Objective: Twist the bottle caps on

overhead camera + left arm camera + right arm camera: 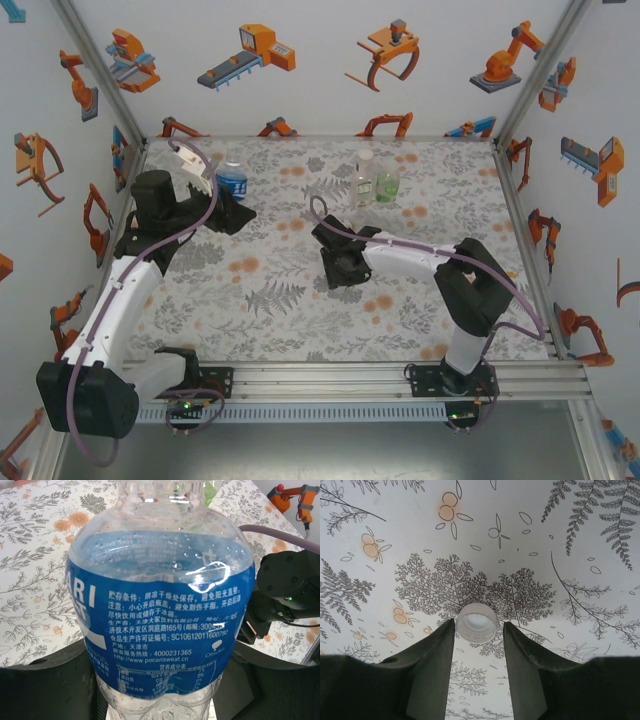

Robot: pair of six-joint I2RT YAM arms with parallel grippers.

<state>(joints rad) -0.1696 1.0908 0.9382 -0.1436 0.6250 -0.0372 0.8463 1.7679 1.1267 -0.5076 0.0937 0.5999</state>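
My left gripper (224,204) is shut on the blue-labelled bottle (160,605), which is held up in the air at the back left (232,182); its dark fingers (45,685) flank the bottle's lower body. In the right wrist view a white bottle cap (476,622) lies open side up on the patterned table. My right gripper (478,625) is open around it, the left fingertip close against the cap and a small gap on the right. In the top view my right gripper (336,272) is at mid-table and covers the cap. A slim clear bottle (364,176) and a rounder green-tinted bottle (386,184) stand at the back centre.
White walls with robot pictures and metal posts (520,110) close in the table (270,300) on three sides. The arm bases sit on a rail (400,380) at the near edge. The right arm's dark housing (290,585) is some way beyond the held bottle.
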